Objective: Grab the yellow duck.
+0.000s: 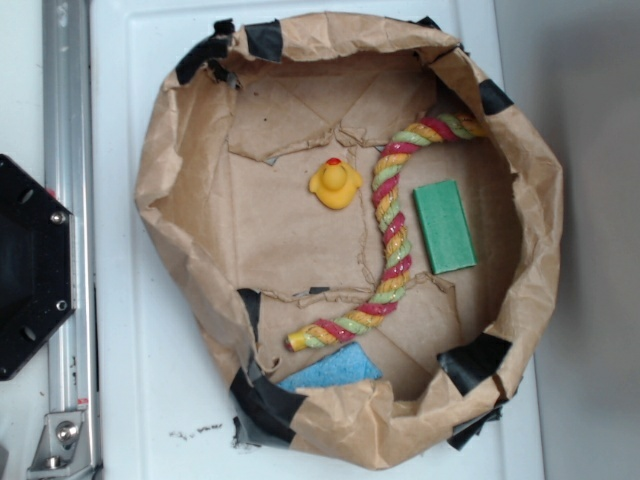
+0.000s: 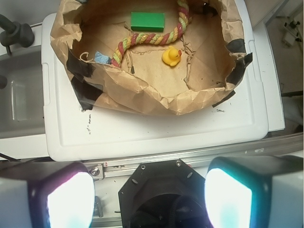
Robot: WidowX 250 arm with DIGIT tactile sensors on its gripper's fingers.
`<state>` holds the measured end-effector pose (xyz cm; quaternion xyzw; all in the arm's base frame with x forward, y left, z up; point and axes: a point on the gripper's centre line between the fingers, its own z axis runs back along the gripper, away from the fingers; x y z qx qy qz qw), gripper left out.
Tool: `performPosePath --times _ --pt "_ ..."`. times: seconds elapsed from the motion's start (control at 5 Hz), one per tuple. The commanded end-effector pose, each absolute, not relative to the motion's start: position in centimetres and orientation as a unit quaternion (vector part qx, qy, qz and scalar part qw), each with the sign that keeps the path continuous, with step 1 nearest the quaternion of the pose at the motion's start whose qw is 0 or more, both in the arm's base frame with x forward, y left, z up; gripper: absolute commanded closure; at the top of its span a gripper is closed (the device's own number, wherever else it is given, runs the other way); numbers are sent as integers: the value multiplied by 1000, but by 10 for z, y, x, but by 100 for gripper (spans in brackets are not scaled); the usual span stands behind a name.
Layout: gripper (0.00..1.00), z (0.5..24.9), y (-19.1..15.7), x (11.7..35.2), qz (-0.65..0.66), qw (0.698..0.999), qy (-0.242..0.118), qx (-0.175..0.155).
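— Where do we find the duck?

— We see it sitting upright on the floor of a brown paper bowl on the white table, just left of a twisted rope, apart from it. A green block lies beyond the rope; a blue sponge rests by the rope's lower end.

— And our fingers?

— In the wrist view we see them spread wide apart, holding nothing, well short of the bowl.
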<state>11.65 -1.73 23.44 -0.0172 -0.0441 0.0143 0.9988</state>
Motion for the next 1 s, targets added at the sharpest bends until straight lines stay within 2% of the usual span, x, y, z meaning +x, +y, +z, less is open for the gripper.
performPosePath --times 0.0,0.2,0.4,0.6,0.8 --pt "0 198 -1 211 -36 994 -100 -23" --pt "0 168 3 235 -29 993 -116 -15" --pt "0 130 10 243 -13 995 -95 19" --pt "0 101 20 242 -3 997 -69 17" --pt "0 93 24 240 -2 995 -103 12"
